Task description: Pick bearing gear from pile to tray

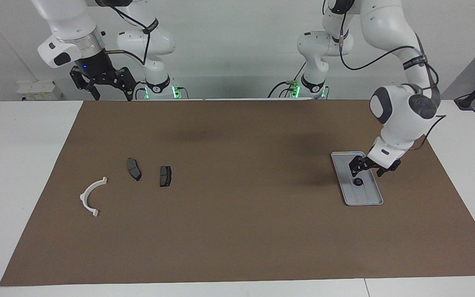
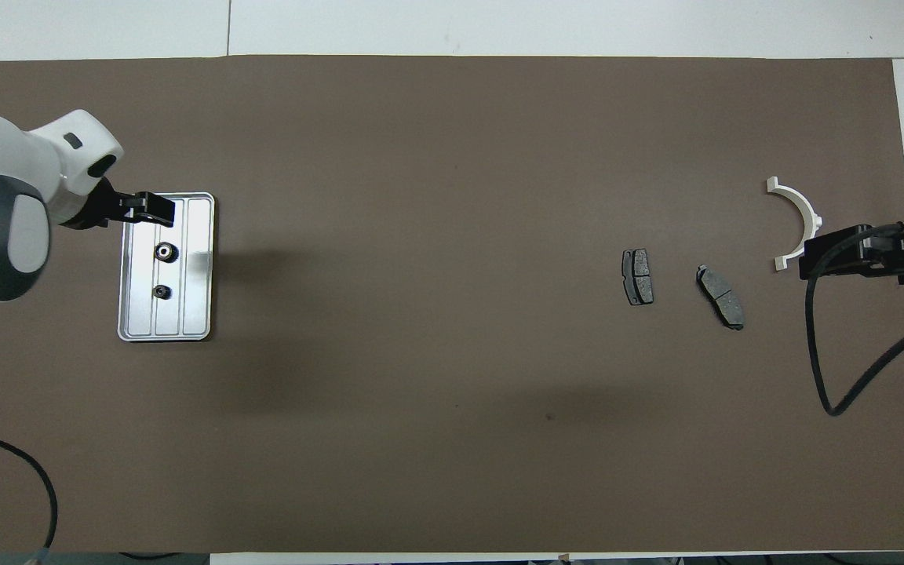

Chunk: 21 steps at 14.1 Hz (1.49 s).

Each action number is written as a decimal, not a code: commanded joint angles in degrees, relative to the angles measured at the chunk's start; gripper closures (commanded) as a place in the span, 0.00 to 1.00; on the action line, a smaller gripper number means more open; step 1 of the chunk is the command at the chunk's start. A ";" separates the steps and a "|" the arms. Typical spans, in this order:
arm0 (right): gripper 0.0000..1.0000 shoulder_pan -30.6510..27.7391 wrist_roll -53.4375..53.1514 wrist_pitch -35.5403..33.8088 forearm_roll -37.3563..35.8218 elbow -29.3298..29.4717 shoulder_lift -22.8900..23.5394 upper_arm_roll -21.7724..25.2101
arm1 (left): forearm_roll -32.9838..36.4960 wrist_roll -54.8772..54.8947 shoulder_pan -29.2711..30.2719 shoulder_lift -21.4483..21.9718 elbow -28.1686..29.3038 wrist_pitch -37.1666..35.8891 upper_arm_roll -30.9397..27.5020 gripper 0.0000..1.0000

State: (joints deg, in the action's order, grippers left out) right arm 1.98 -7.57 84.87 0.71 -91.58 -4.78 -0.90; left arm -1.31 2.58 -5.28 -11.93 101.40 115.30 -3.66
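Black bearing gear [image 1: 358, 182] lies in the tray [image 1: 375, 202] just under the left gripper [image 1: 368, 167], jaws spread.

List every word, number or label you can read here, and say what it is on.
None can be read.
A black band with white print on the left arm: too small to read.
A similar band on the right arm: unreadable.
Tray, gears, brake pads and bracket: no markings visible.
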 commanded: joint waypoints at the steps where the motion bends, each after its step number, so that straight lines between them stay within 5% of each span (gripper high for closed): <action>1: 0.00 0.04 -0.25 0.82 0.08 -0.62 -0.84 0.20 | -0.01 -3.89 -0.52 7.42 -4.18 -10.41 -0.56 0.00; 5: 0.00 0.04 -0.25 1.17 0.08 -0.71 -0.84 0.20 | -0.01 -7.42 -0.60 17.45 -4.19 -20.43 -0.12 0.00; 21: 0.00 -0.04 -0.16 1.70 0.08 -0.80 -0.84 0.20 | -0.45 -6.98 -1.92 15.44 -4.81 -26.00 2.17 0.00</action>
State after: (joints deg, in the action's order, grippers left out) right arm 1.96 -7.57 85.62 0.71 -91.58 -4.78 -0.88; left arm -1.45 -4.10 -6.50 2.99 96.87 90.22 -1.06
